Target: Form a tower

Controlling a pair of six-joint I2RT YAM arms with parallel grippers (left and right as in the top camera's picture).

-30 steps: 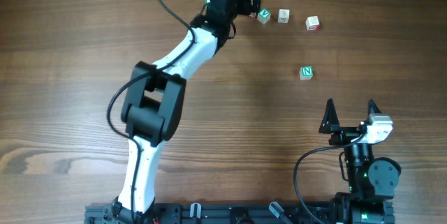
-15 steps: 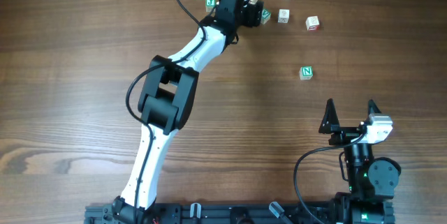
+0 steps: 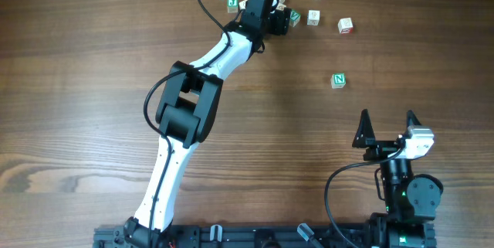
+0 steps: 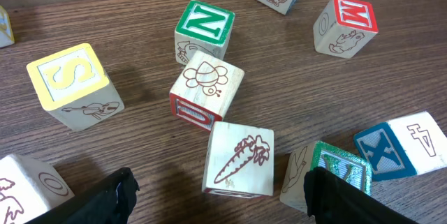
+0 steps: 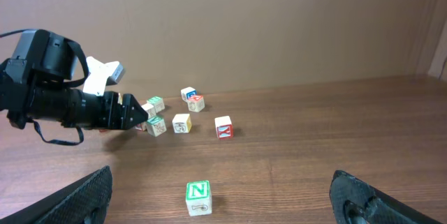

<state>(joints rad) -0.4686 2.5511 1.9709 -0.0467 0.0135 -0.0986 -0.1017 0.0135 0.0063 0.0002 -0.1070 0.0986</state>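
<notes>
Since a second ago the left arm [image 3: 224, 47] has come down over the loose cubes [image 3: 345, 25], and its jaws have drawn in from full spread. Nearest me, the right gripper [image 3: 387, 117] sits parked by its base, jaws wide and empty. Beyond it stands a single cube [image 3: 338, 80], alone on the table [image 3: 77, 86] and well apart from the other cubes. It has a green top face with a white N and a pale side below. Farthest out, the left gripper [image 4: 221, 185] straddles a carrot cube [image 4: 237, 158]. Its fingers [image 4: 105, 199] are clear of the cube on both sides, so nothing is gripped yet. From that gripper the single cube lies to the right and back toward the base, a little closer to the right gripper. I judge any carry must run that way.
</notes>
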